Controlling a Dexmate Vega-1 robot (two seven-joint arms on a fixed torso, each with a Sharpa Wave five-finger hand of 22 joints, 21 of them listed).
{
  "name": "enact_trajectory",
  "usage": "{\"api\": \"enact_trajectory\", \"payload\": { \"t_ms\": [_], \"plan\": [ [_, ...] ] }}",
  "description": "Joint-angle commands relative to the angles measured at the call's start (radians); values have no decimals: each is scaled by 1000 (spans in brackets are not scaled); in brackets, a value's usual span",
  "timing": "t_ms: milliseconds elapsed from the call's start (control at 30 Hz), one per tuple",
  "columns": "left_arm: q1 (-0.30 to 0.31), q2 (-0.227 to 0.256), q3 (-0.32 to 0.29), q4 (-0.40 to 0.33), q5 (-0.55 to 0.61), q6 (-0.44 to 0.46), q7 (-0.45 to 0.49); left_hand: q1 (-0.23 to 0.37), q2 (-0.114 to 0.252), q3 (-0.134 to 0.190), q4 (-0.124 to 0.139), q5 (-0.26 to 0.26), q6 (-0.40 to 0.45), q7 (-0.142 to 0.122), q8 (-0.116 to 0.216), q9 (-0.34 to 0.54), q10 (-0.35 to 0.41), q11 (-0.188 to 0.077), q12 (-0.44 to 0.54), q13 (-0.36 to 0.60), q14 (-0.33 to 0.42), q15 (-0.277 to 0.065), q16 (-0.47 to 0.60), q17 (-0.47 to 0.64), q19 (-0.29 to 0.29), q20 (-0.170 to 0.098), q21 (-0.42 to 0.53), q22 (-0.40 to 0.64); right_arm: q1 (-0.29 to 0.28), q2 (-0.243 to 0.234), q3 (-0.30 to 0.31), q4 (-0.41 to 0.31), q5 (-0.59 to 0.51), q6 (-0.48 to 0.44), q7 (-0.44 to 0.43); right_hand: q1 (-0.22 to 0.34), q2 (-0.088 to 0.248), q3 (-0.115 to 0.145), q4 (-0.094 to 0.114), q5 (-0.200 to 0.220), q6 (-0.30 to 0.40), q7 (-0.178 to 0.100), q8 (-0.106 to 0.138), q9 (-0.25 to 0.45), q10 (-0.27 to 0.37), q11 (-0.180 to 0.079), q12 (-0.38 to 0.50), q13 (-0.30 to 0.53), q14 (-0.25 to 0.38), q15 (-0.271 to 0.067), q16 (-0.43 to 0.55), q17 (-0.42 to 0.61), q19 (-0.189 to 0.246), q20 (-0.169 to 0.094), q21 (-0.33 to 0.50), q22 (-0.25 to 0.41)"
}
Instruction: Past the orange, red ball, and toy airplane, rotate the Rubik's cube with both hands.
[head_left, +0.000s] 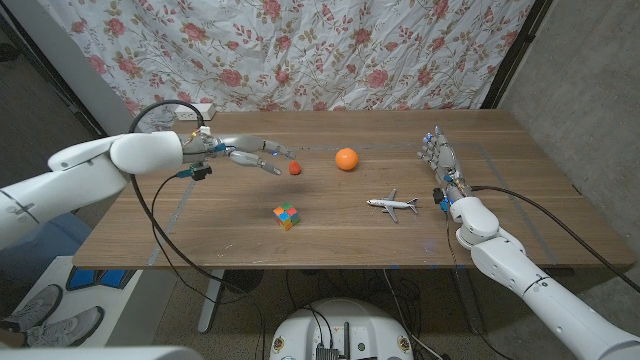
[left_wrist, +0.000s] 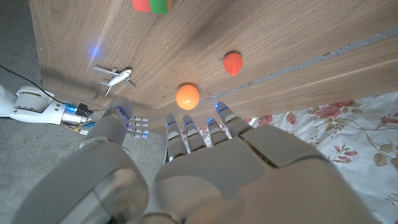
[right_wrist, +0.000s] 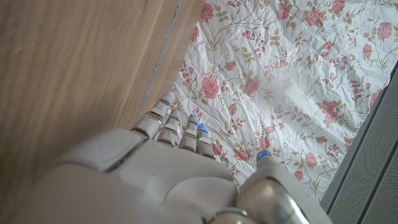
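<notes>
Near the table's front edge sits the Rubik's cube (head_left: 287, 215), untouched.

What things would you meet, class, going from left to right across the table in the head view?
Left hand → Rubik's cube → red ball → orange → toy airplane → right hand.
</notes>
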Motion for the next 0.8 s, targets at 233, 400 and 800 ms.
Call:
{"api": "enact_trajectory", "payload": {
  "t_ms": [233,400,800],
  "plan": [
    [-30,10,34,-92,151,32,-47,48,-11,8,-1,5,1,-7,8,2,8,-17,-2,3,11,-74,4,2,6,-23,-1,2,8,6,7,41,24,35,40,-1,2,11,-2,-6,7,1,-3,4,8,-4,1,4,5,-1,-2,4,2,-8,6,5],
    [-7,26,31,-132,212,55,-33,68,-18,10,-1,5,-12,-4,3,2,5,-15,-6,4,11,-72,3,2,6,-23,-2,2,8,2,9,46,33,38,53,-1,2,12,-2,-7,7,1,-3,4,8,-4,1,4,5,-2,-2,4,2,-9,6,5],
    [34,51,31,-176,388,34,11,128,-52,7,0,4,-9,-16,6,2,-5,-30,-12,3,4,-83,0,2,8,-38,-2,2,6,7,9,61,43,48,63,-2,2,13,-2,-8,6,2,-4,4,7,-3,0,4,4,-1,-3,4,3,-9,6,5]
  ]
}}
